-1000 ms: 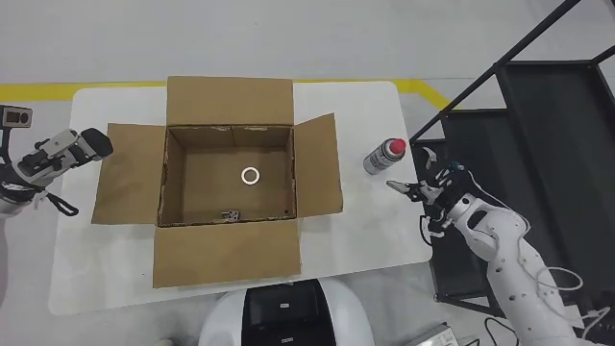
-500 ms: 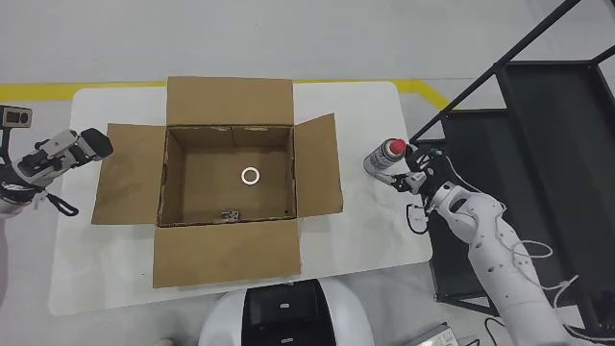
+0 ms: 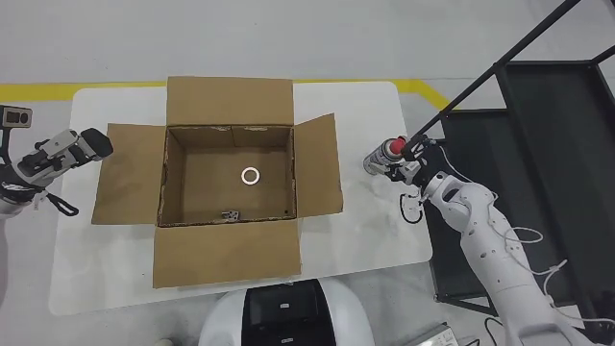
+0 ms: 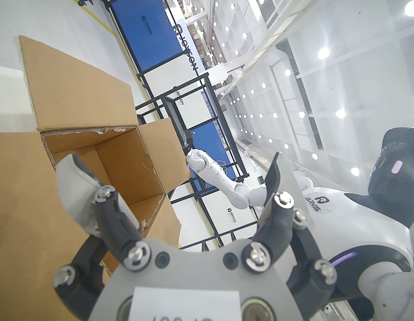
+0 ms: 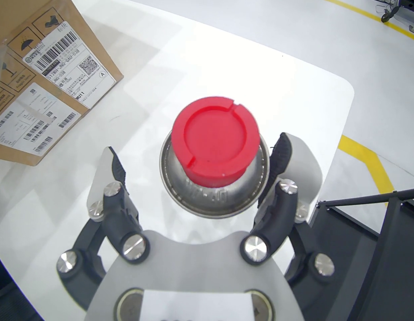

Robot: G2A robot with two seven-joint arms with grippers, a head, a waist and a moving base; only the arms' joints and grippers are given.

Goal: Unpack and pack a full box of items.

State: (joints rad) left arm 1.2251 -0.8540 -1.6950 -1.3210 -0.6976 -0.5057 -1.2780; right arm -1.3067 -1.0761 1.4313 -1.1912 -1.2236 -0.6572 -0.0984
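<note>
As it stands upright near the right edge of the table (image 3: 365, 240), red-capped can (image 5: 215, 145) sits between spread fingers of the right hand (image 5: 197, 156), ungrasped. Open cardboard box (image 3: 231, 106) at table centre. Left hand (image 4: 173, 168) released, by left edge. Yellow-lined floor (image 3: 307, 19) beyond.

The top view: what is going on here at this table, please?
A two-armed robot works at a white table with an open cardboard box. Its right tool is open around a metal can with a red cap, which stands upright on the table beside the box; the tool has not closed on it. The left tool is open and empty at the other side of the box. Inside the box lie a small white ring and another small item.
</note>
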